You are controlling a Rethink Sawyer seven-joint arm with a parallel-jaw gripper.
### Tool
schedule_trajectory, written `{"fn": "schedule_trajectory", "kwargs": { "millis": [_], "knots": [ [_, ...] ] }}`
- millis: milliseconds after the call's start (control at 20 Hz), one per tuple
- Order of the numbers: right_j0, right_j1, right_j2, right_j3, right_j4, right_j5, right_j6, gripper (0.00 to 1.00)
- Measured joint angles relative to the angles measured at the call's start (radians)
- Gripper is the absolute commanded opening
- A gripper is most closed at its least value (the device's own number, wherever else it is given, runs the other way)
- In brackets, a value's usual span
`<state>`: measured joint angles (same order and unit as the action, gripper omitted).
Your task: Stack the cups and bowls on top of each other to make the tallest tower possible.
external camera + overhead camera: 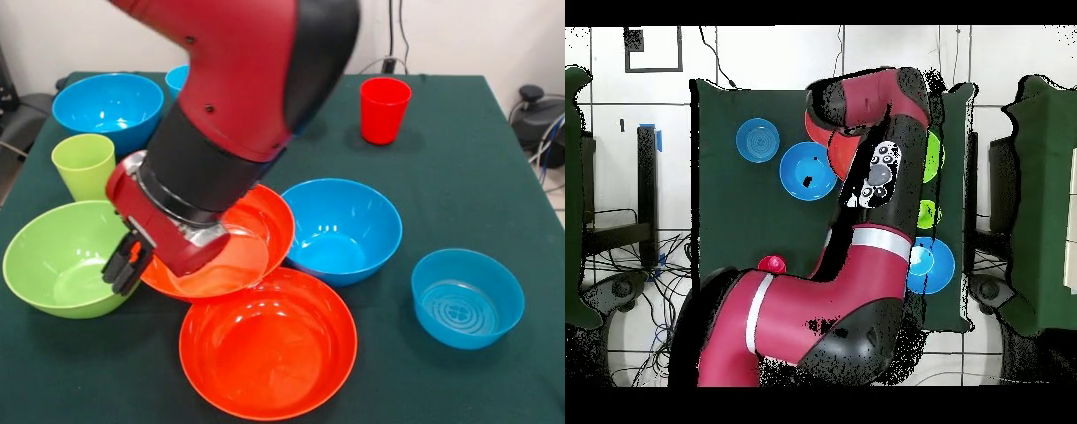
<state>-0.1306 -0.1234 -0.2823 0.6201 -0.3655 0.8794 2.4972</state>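
Bowls glossy: two orange bowls (269,353) overlapping beside green bowl (53,261).

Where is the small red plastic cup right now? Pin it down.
In the front view, the red plastic cup stands upright and alone toward the table's far right, behind the deep blue plastic bowl.

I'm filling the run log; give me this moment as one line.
phase: reaching | gripper: low between green bowl and upper orange bowl, state unclear | tower: none, bowls and cups unstacked
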Motion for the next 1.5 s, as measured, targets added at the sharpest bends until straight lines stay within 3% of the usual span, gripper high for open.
{"fn": "schedule_trajectory", "kwargs": {
  "millis": [600,1500],
  "knots": [
    [0.003,0.001,0.018,0.036,0.04,0.0,-0.009,0.0],
    [0.036,0.001,0.021,0.038,0.04,0.0,-0.032,0.0]
  ]
}}
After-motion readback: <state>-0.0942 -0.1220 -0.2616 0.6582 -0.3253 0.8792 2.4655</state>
